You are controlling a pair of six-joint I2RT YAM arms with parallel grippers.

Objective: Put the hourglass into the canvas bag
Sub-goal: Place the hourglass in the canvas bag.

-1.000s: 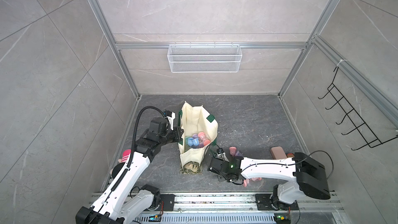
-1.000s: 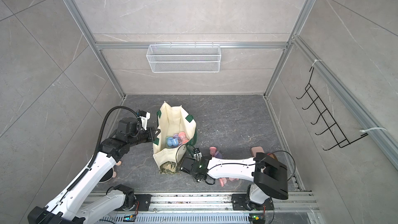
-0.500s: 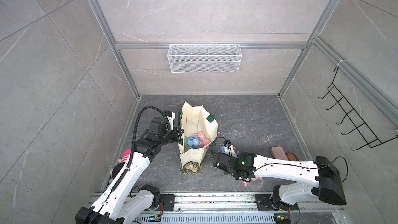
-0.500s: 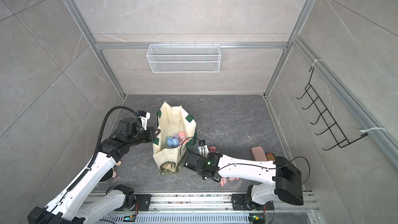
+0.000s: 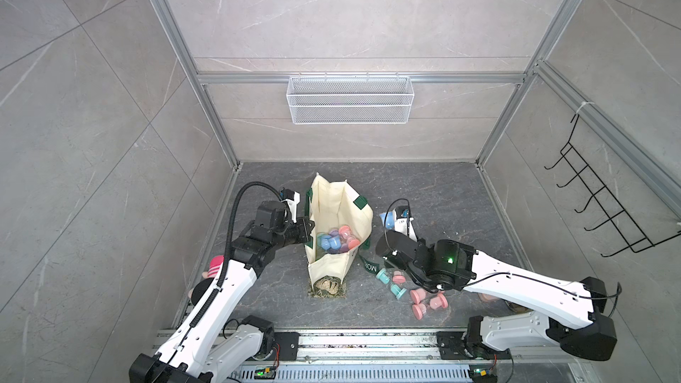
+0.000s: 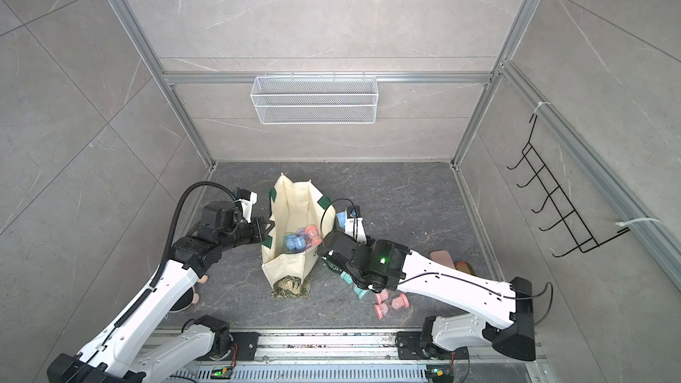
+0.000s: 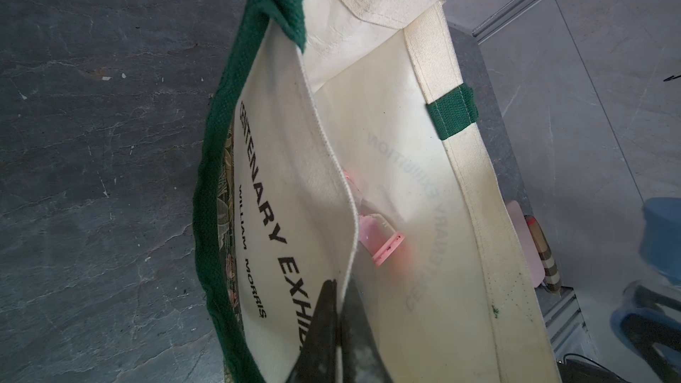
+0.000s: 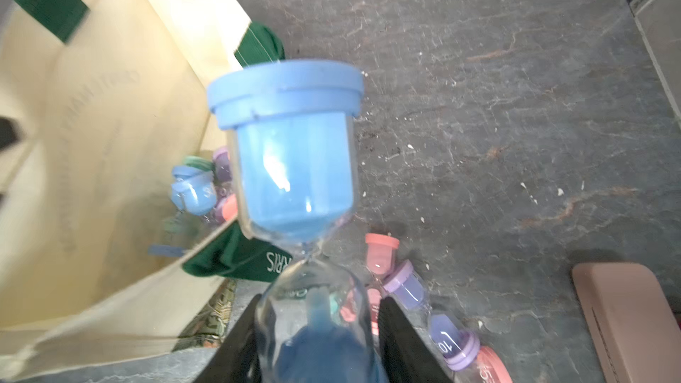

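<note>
Crowding the right wrist view, the blue-capped hourglass (image 8: pixel 294 163) covers the fingertips of the right gripper (image 8: pixel 318 326), and the canvas bag (image 8: pixel 92 134) beside it is smeared by blur. The flat pink case (image 8: pixel 626 322) is cut off by the frame's edge there, and the right arm (image 6: pixel 453 281) covers part of it in a top view. That arm also hides part of the green tag (image 5: pixel 369 266) and some of the loose hourglasses (image 5: pixel 418 295) on the worktop (image 5: pixel 453 193). A patterned cloth (image 5: pixel 327 287) pokes out from under the bag's near end; I cannot tell what it is.

The right gripper is clamped on the hourglass's lower clear bulb, with the blue end pointing away from the claw. It holds the hourglass off the worktop, just beside the bag's right wall and outside it. The left gripper (image 7: pixel 337 303) is closed on the bag's left rim, with cloth between its fingers. Other hourglasses (image 5: pixel 335 242) lie inside the bag.
</note>
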